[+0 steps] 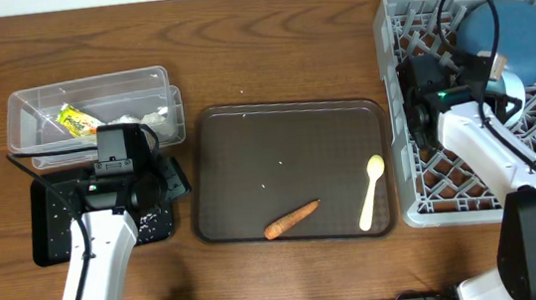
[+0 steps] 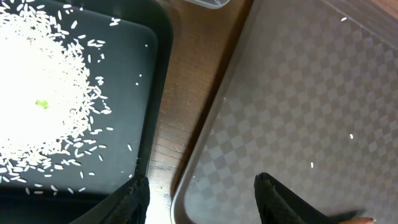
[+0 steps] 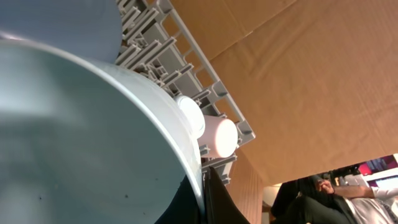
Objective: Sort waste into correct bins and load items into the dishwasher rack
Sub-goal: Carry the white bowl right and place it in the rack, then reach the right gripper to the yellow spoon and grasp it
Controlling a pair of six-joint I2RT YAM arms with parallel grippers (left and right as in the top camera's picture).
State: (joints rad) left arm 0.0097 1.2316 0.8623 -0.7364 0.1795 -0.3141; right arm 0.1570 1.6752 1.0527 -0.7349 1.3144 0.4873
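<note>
Over the dishwasher rack (image 1: 447,176), the right gripper (image 3: 203,179), pinching the rim of the pale-blue bowl (image 3: 81,143), should seat it squarely before releasing; the left gripper (image 2: 202,190) hangs open, empty.

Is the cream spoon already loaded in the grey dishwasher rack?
No, the cream spoon lies on the brown serving tray, near the carrot piece.

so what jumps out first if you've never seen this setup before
The brown serving tray at the table's middle holds an orange carrot piece and a cream spoon. Left of it, a pile of white rice lies in the black tray. At right, the right gripper pinches the pale-blue bowl by its rim inside the grey rack, near the dark-blue plate.
</note>
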